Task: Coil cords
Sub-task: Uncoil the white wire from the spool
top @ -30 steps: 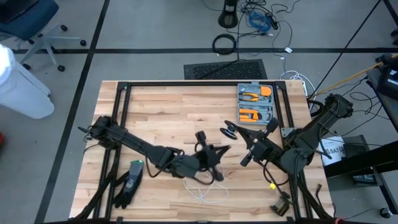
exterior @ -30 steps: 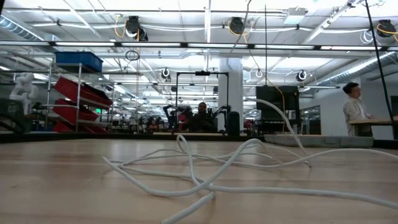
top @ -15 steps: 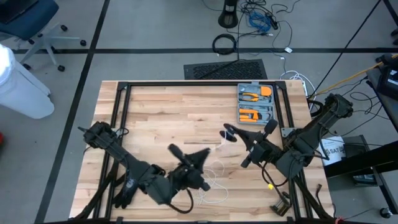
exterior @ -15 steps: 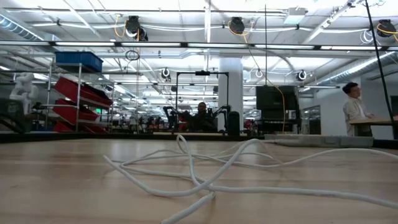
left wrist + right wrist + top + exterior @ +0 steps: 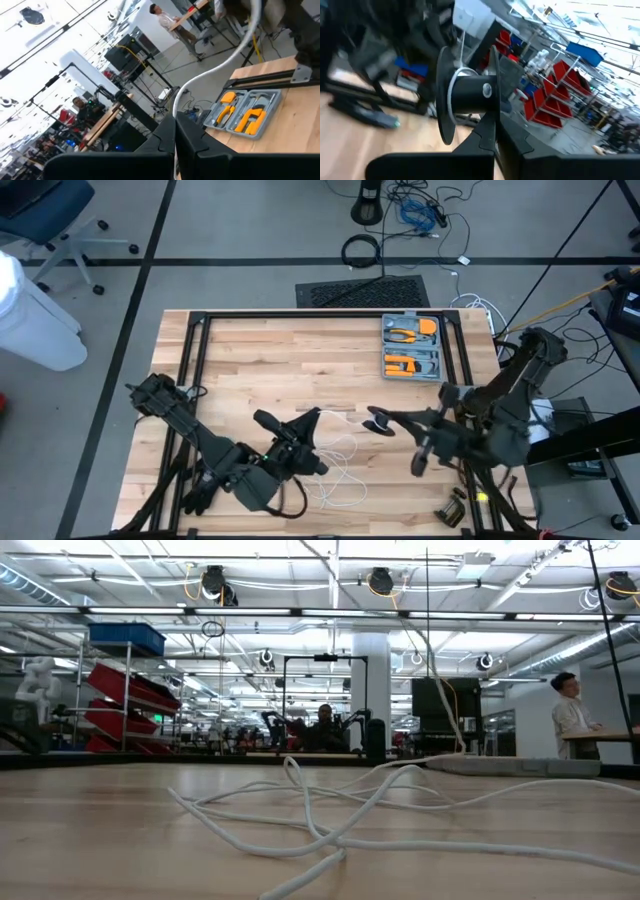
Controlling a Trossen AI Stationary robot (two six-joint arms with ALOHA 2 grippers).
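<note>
At the counter's (image 5: 250, 360) six o'clock edge, the white cord (image 5: 335, 470) lay in loose loops. The left hand (image 5: 312, 416) pinched it partway along and held it raised toward three o'clock, probably to feed the black spool (image 5: 380, 423), which the right hand (image 5: 400, 418) clamped.

The cord (image 5: 338, 457) is white on a pale wooden table (image 5: 260, 365). The grey tray (image 5: 411, 346) holds orange tools (image 5: 404, 364). The spool (image 5: 465, 93) is black.
</note>
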